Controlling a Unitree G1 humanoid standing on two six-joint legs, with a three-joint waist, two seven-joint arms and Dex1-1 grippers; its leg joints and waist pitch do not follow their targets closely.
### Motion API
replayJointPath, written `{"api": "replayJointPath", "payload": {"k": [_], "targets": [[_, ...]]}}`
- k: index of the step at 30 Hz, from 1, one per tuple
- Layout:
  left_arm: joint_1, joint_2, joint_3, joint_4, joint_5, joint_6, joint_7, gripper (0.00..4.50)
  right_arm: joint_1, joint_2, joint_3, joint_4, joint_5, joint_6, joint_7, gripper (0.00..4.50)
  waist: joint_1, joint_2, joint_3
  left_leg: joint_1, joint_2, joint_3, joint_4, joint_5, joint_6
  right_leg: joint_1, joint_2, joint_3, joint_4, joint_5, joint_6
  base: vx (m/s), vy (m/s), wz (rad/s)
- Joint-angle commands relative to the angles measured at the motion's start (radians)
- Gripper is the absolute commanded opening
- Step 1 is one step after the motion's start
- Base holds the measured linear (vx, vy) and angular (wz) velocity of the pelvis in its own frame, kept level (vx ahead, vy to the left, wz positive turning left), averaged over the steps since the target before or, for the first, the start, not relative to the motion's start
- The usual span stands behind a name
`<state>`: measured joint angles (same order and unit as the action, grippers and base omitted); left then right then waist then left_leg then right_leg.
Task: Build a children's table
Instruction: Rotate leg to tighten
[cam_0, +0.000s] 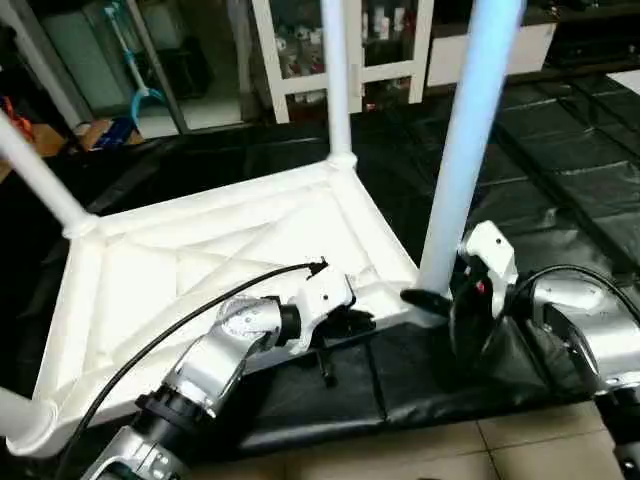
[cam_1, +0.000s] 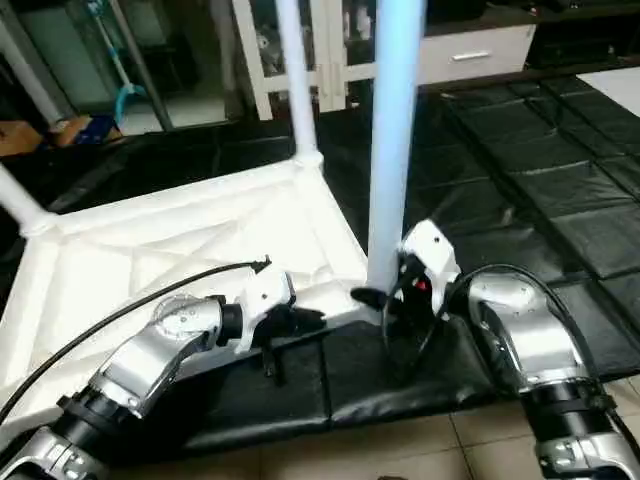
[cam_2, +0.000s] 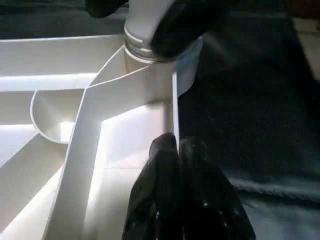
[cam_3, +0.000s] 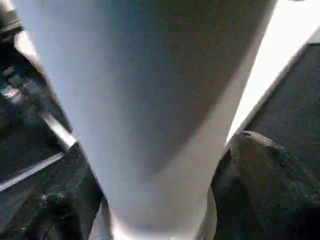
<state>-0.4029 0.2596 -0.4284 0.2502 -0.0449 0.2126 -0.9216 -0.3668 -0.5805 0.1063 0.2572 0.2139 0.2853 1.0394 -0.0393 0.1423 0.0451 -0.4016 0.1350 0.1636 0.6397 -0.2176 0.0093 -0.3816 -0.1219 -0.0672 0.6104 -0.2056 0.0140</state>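
On the black mat (cam_0: 560, 150) — leg (cam_0: 470, 140) upright, right hand (cam_0: 440, 300) around it, left hand (cam_2: 177, 150) closed.

Black floor mats (cam_0: 560, 170), white cabinet (cam_0: 300, 60)

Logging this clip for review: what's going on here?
A robot is building a table. The tabletop lies upside down on a black mat, with legs standing in its corners. The right gripper is at the base of the near leg, its fingers around it. The left gripper is shut, its fingers pinching the tabletop's rim beside that corner.
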Motion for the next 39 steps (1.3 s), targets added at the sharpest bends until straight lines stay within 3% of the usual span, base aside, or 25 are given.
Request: {"api": "replayJointPath", "payload": {"k": [1, 5, 6, 9, 17, 24, 28, 30, 33, 35, 37, 38, 39], "targets": [[0.03, 0.029, -0.056, 0.004, 0.018, 0.033, -0.063, 0.0, 0.008, -0.018, 0.011, -0.028, 0.023, 0.013, 0.06, 3.96, 0.004, -0.031, -0.053, 0.019, 0.088, -0.03, -0.1, -0.247, 0.131, 0.038, -0.04, 0.033, -0.072, -0.158, -0.276, 0.0, 0.0, 0.0], [0.038, 0.036, -0.061, -0.02, 0.01, 0.049, -0.083, 0.0, 0.008, -0.029, 0.021, -0.025, 0.031, -0.005, 0.093, 3.96, 0.007, -0.032, -0.054, 0.02, 0.087, -0.024, -0.102, -0.252, 0.099, 0.036, -0.039, 0.035, -0.071, -0.165, -0.267, 0.0, 0.0, 0.0], [0.039, 0.038, -0.062, -0.024, 0.009, 0.052, -0.087, 0.0, 0.007, -0.029, 0.022, -0.023, 0.033, -0.007, 0.099, 3.7, 0.007, -0.032, -0.055, 0.02, 0.087, -0.024, -0.102, -0.248, 0.099, 0.036, -0.039, 0.035, -0.071, -0.163, -0.266, 0.0, 0.0, 0.0], [0.042, 0.046, -0.068, -0.035, 0.006, 0.061, -0.1, 0.0, 0.009, -0.031, 0.023, -0.022, 0.037, -0.007, 0.122, 3.62, 0.009, -0.032, -0.057, 0.017, 0.086, -0.023, -0.1, -0.227, 0.105, 0.037, -0.04, 0.035, -0.07, -0.146, -0.265, 0.0, 0.0, 0.0], [0.046, 0.057, -0.065, -0.05, 0.009, 0.074, -0.11, 0.0, 0.023, -0.043, 0.022, -0.028, 0.048, -0.003, 0.164, 2.87, 0.016, -0.032, -0.061, 0.015, 0.085, -0.022, -0.091, -0.158, 0.149, 0.04, -0.041, 0.032, -0.064, -0.089, -0.276, 0.0, 0.0, 0.0], [0.045, 0.059, -0.065, -0.052, 0.009, 0.079, -0.112, 0.0, 0.024, -0.031, 0.008, -0.027, 0.059, 0.01, 0.161, 2.42, 0.018, -0.03, -0.06, 0.017, 0.085, -0.022, -0.094, -0.182, 0.135, 0.039, -0.039, 0.032, -0.066, -0.118, -0.273, 0.0, 0.0, 0.0], [0.045, 0.056, -0.061, -0.048, 0.009, 0.081, -0.108, 0.0, 0.014, 0.002, -0.008, -0.01, 0.047, 0.0, 0.095, 2.39, 0.016, -0.028, -0.06, 0.017, 0.085, -0.022, -0.095, -0.19, 0.124, 0.038, -0.038, 0.032, -0.066, -0.119, -0.271, 0.0, 0.0, 0.0], [0.038, 0.044, -0.053, -0.028, 0.012, 0.082, -0.084, 0.0, 0.0, 0.036, -0.013, 0.027, 0.009, -0.023, 0.002, 2.38, 0.01, -0.029, -0.057, 0.014, 0.082, -0.021, -0.097, -0.209, 0.112, 0.037, -0.039, 0.032, -0.069, -0.15, -0.265, 0.0, 0.0, 0.0], [0.004, -0.005, -0.027, 0.043, 0.034, 0.076, 0.005, 0.0, -0.03, 0.114, -0.035, 0.091, -0.041, -0.014, -0.199, 2.36, -0.007, -0.026, -0.049, 0.017, 0.079, -0.022, -0.104, -0.29, 0.064, 0.03, -0.037, 0.031, -0.079, -0.26, -0.244, 0.0, 0.0, 0.0], [-0.034, -0.047, -0.011, 0.108, 0.06, 0.076, 0.089, 0.0, -0.051, 0.184, -0.067, 0.129, -0.064, 0.015, -0.366, 2.24, -0.029, -0.026, -0.042, 0.02, 0.073, -0.029, -0.111, -0.404, -0.005, 0.024, -0.034, 0.028, -0.087, -0.405, -0.202, -0.026, 0.004, -0.01], [-0.055, -0.069, -0.002, 0.141, 0.075, 0.086, 0.14, 0.0, -0.063, 0.219, -0.088, 0.146, -0.074, 0.031, -0.458, 2.18, -0.042, -0.026, -0.042, 0.026, 0.073, -0.038, -0.113, -0.477, -0.044, 0.019, -0.038, 0.028, -0.093, -0.469, -0.17, -0.072, 0.016, -0.03], [-0.089, -0.113, 0.022, 0.197, 0.098, 0.107, 0.246, 0.0, -0.079, 0.276, -0.129, 0.173, -0.092, 0.061, -0.619, 2.13, -0.051, -0.028, -0.04, 0.024, 0.072, -0.04, -0.115, -0.508, -0.052, 0.016, -0.038, 0.028, -0.099, -0.493, -0.152, -0.052, 0.014, -0.01], [-0.089, -0.113, 0.022, 0.197, 0.098, 0.107, 0.246, 0.0, -0.079, 0.276, -0.129, 0.173, -0.092, 0.061, -0.619, 2.13, -0.055, -0.028, -0.038, 0.024, 0.071, -0.04, -0.116, -0.519, -0.056, 0.014, -0.038, 0.028, -0.101, -0.506, -0.146, 0.0, 0.0, 0.0]]}}
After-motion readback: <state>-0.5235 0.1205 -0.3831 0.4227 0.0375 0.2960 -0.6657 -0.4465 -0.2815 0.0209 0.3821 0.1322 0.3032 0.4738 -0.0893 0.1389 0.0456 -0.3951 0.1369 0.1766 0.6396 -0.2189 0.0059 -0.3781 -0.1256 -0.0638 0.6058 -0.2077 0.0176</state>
